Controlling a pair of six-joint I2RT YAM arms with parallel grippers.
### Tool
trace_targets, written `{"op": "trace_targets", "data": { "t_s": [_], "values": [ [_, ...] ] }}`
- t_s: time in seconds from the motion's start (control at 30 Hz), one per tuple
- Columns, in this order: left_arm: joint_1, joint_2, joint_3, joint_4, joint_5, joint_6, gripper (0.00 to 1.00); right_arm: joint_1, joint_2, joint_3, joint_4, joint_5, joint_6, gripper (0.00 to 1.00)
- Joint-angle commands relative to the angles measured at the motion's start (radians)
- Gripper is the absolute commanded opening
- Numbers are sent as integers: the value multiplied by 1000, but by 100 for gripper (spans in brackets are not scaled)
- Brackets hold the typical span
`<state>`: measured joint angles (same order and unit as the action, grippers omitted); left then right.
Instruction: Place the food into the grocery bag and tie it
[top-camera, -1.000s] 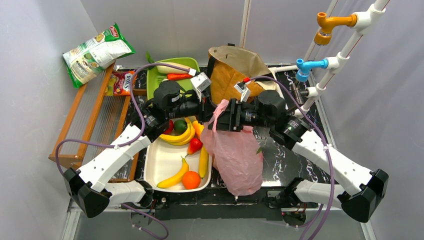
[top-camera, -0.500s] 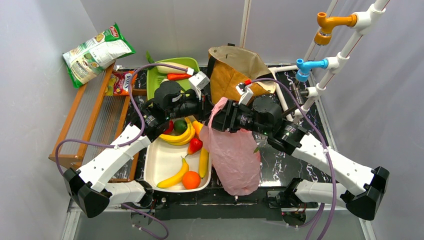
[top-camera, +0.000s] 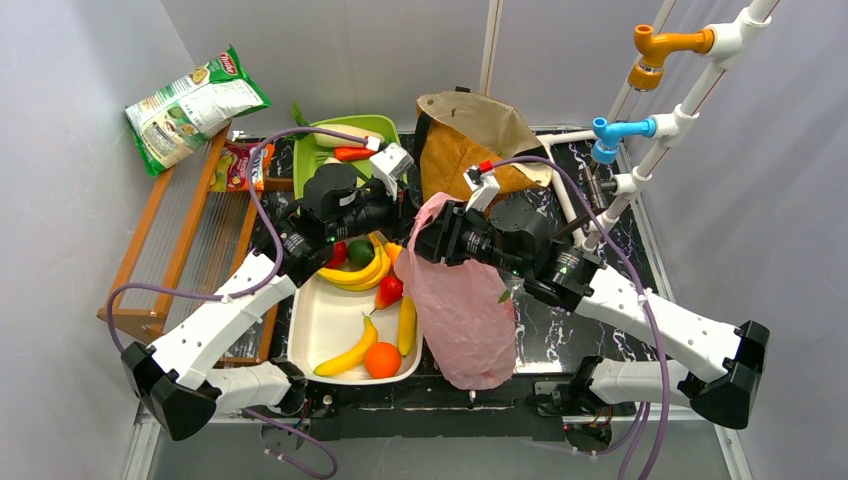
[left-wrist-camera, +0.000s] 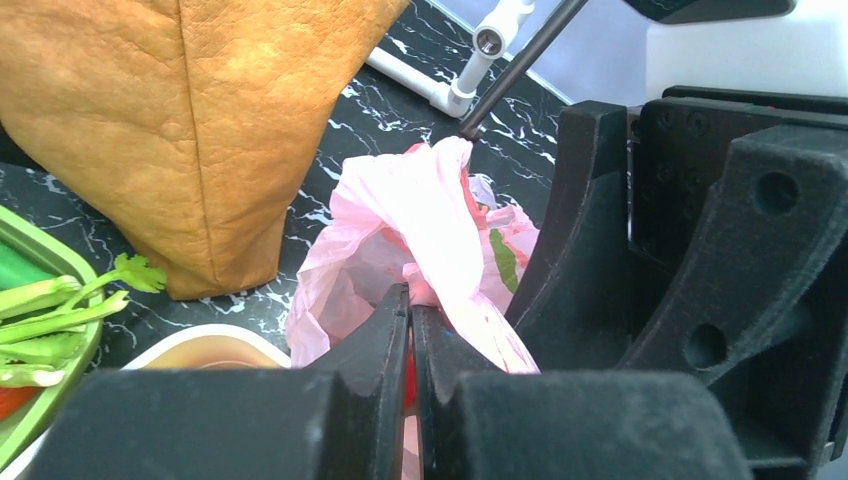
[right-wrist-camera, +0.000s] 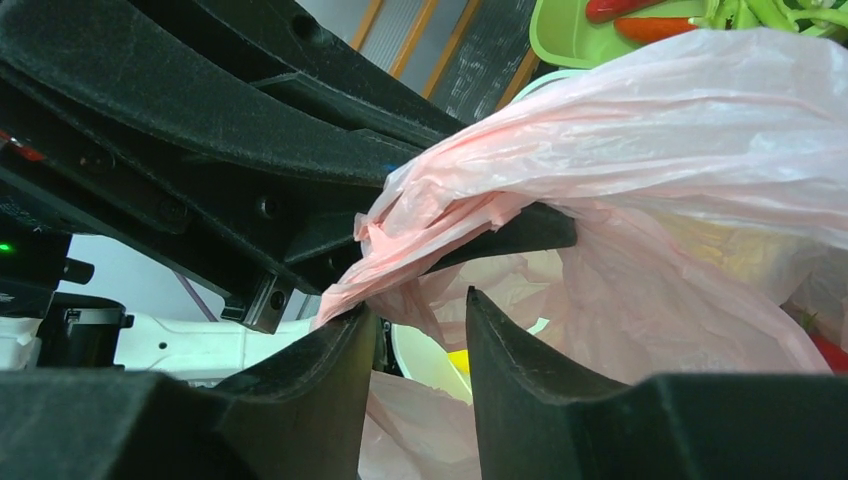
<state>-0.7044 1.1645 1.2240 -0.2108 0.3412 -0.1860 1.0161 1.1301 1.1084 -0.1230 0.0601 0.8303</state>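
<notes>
The pink grocery bag (top-camera: 465, 320) is held up at its top between the two arms. The rest of it drapes down over the black marbled bench (top-camera: 560, 320), just beside the white tray (top-camera: 320, 315). The left gripper (left-wrist-camera: 410, 300) is pressed together, and a twisted fold of the bag's upper edge is pinched between its fingers. The right gripper (right-wrist-camera: 415, 310) has its fingers apart with a clear gap. A bunched strip of the bag lies over one fingertip (right-wrist-camera: 340, 330) and is not squeezed. In the tray I see bananas (top-camera: 350, 272), an orange (top-camera: 382, 360) and a red piece (top-camera: 390, 290). A brown paper bag (top-camera: 465, 140) stands behind the arms.
</notes>
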Motion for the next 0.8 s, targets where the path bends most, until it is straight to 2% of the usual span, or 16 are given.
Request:
{"op": "trace_targets", "data": {
  "t_s": [0.0,0.2,0.27,0.3,0.37,0.47,0.6,0.77],
  "values": [
    [-2,-41,4,-34,-10,61,0,4,14,59,113,30,-31,43],
    [-3,-54,-7,-32,-5,92,0,4,16,53,147,47,-41,19],
    [-2,-57,-10,-28,-6,92,0,4,16,53,149,47,-45,5],
    [-3,-58,-12,-26,-3,92,0,4,14,54,146,45,-45,1],
    [-2,-58,-9,-30,-3,92,0,4,15,62,127,28,-42,1],
    [-2,-57,4,-51,-17,94,0,4,-3,89,13,17,-26,1],
    [-3,-52,37,-112,-29,109,0,4,-68,103,-171,82,31,1],
    [-2,-67,73,-166,-54,84,0,4,-176,56,-284,169,76,1]
  ]
}}
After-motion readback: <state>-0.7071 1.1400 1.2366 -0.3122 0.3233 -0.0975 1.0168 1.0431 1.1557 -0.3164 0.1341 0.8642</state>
